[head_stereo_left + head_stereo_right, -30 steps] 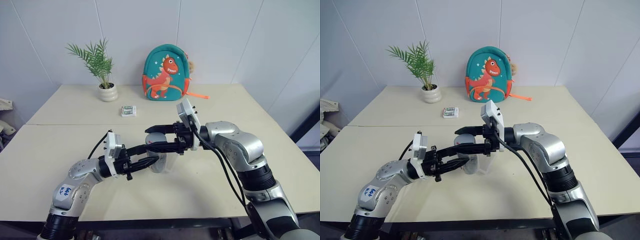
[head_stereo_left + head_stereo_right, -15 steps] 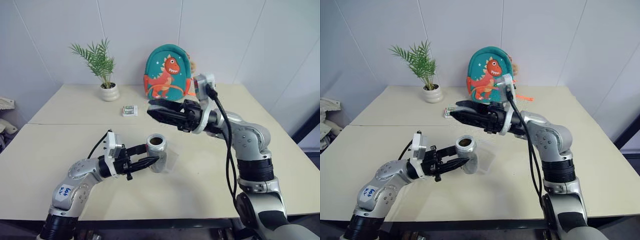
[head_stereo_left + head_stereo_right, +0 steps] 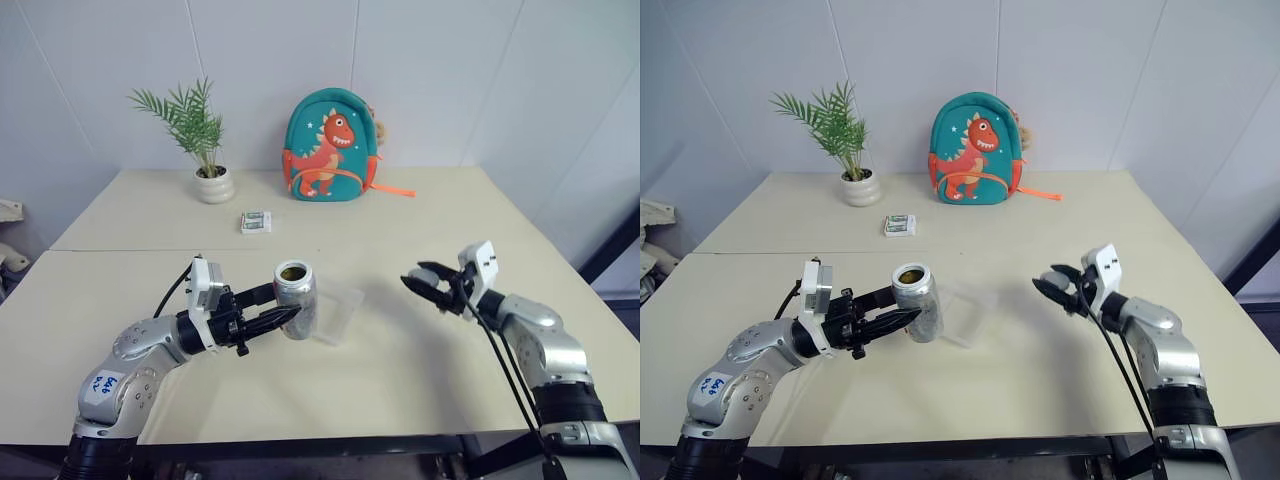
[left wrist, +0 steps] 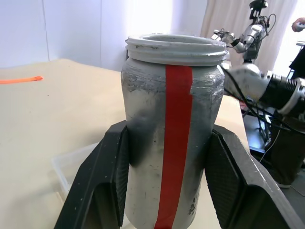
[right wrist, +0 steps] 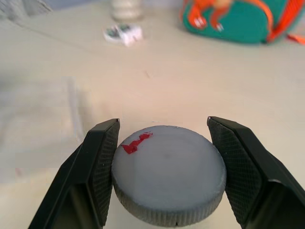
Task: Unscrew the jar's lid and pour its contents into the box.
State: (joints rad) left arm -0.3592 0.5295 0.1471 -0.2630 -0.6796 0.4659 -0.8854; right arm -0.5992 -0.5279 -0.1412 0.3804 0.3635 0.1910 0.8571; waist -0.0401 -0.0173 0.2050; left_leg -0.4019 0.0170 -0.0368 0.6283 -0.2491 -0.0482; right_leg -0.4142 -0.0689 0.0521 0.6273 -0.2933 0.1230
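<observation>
My left gripper [image 3: 281, 308] is shut on the jar [image 3: 297, 299], a silvery cylinder with a red stripe [image 4: 175, 143], and holds it upright just above the table. The jar's mouth is open and something dark brownish, the contents [image 3: 908, 274], shows inside. The clear box [image 3: 341, 308] lies on the table right beside the jar, on its right. Far to the right and low over the table, my right gripper [image 3: 424, 282] is shut on the lid [image 5: 169, 174], a grey disc with a red mark, held flat between both fingers [image 5: 102, 157].
A white plant pot [image 3: 215, 185] and a teal dinosaur backpack [image 3: 330, 145] stand at the back of the table [image 3: 150, 240]. A small green-and-white packet [image 3: 257, 221] lies in front of them.
My right gripper took the lid off the jar, lifted it, then swung it right and down to the table's right side. The left gripper moved the jar a little to the left.
</observation>
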